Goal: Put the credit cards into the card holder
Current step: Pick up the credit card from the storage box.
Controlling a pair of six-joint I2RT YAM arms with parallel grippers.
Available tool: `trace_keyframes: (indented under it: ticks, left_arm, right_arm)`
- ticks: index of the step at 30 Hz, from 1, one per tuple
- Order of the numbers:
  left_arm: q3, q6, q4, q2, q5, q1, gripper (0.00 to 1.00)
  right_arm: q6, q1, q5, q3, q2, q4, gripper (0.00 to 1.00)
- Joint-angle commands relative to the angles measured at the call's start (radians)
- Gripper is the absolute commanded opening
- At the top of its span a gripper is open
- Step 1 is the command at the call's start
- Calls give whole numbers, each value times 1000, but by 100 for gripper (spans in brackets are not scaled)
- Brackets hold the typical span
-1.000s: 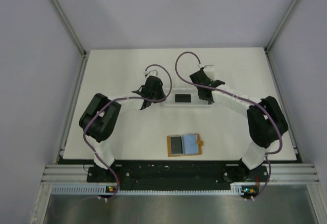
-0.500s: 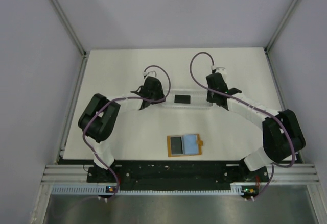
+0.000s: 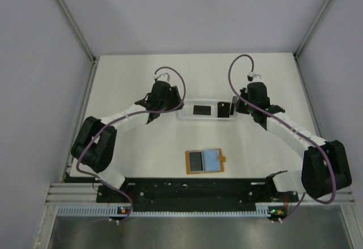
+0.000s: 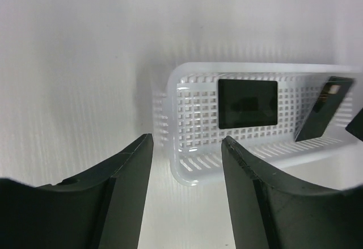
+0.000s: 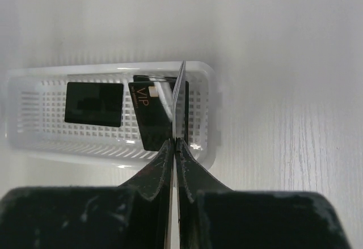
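The right hand [image 5: 176,144] is pressed together on the near edge of an upright card [image 3: 224,110], pinching it edge-on at the right end of the white slotted tray [image 4: 170,158]. Standing the card on edge is likely what makes it graspable, since a thin card lying flat on the mesh gives the fingers nothing to close on. In the right wrist view a face marked VIP shows just left of the pinched edge; I cannot tell whether that is the same card seen aslant or a second one leaning on it. A flat card [image 3: 202,110] lies in the middle of the tray, untouched. The left hand [image 4: 185,144] is spread and holds nothing, low at the tray's left end with the tray's corner facing the gap between its fingers. It has let go of the tray's end and is opening and rising away from it. The card holder [image 3: 205,161] lies open on the worktop [image 3: 147,152], nearer than the tray and well apart from it. Its pale blue inside faces up beside a dark rectangle in its left half, so a card can be laid straight in.
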Motion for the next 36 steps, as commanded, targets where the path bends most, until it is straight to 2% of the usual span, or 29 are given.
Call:
trace_keyframes:
  ticks: [1, 5, 9, 14, 19, 22, 31, 36]
  left_arm:
    - [2, 38, 1, -141, 16, 3, 58]
    - [12, 45, 1, -187, 39, 6, 58]
    - [9, 51, 25, -199, 144, 4, 58]
    - [-10, 48, 118, -214, 307, 6, 59]
    - [-70, -20, 293, -262, 503, 21, 63]
    - [-108, -87, 439, -268, 583, 24, 65]
    - [-91, -178, 596, -143, 622, 21, 68]
    - [-74, -170, 610, -77, 605, 21, 68]
  right_arm:
    - [55, -84, -200, -32, -55, 133, 0]
    - [63, -110, -273, -30, -33, 148, 0]
    - [67, -111, -317, -38, -29, 185, 0]
    - [116, -160, -493, -81, -46, 297, 0]
    - [245, -222, -796, -119, 0, 507, 0]
    - [372, -227, -900, -139, 40, 697, 0]
    - [581, -227, -925, -148, 148, 907, 0]
    - [575, -228, -876, -122, 192, 854, 0]
